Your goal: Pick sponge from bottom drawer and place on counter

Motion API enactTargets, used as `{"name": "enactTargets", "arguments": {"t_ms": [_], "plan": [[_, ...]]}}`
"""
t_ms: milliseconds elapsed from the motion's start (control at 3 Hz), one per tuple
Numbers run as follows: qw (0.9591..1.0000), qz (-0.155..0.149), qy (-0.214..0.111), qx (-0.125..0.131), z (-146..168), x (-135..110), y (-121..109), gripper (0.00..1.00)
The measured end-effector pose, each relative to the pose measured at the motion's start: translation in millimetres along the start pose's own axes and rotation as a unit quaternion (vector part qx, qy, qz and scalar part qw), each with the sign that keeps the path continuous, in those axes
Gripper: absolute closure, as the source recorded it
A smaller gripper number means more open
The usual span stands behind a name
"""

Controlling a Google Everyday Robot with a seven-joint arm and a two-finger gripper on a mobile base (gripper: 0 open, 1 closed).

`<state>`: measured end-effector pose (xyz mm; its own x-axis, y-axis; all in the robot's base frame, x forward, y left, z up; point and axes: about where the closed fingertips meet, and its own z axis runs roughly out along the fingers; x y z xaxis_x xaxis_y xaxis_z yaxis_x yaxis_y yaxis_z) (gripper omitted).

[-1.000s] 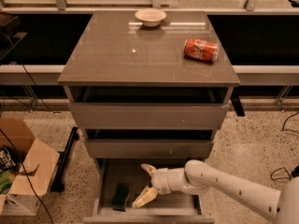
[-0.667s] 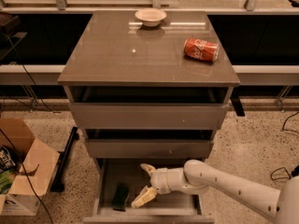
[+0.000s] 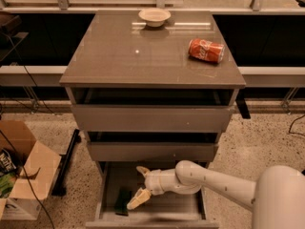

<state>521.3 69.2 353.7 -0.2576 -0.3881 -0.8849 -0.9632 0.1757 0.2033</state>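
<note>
Bottom centre, the spread claw (image 3: 140, 185) covers one edge of the sponge (image 3: 122, 203); the frame cuts off the front of the bottom drawer (image 3: 171, 209).

Down in bottom drawer (image 3: 177, 209) with gripper (image 3: 139, 185), fingers spread, sponge (image 3: 123, 202) just beside; middle drawer (image 3: 152, 152) overhanging above. Counter (image 3: 143, 56): bare slab between bowl (image 3: 154, 17) and can (image 3: 206, 50).

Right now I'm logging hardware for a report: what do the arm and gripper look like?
The arm is smooth, white and tubular, widening to a bulky rounded segment at lower right. The gripper, inside the bottom drawer by the sponge, has two tapered cream jaws. No cables or markings show.
</note>
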Motion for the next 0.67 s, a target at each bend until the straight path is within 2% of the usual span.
{"name": "enactTargets", "arguments": {"t_ms": [333, 667], "plan": [[0.9995, -0.009, 0.031, 0.001, 43, 29, -13, 0.00], [0.9986, -0.019, 0.047, 0.012, 70, 46, -21, 0.00]]}}
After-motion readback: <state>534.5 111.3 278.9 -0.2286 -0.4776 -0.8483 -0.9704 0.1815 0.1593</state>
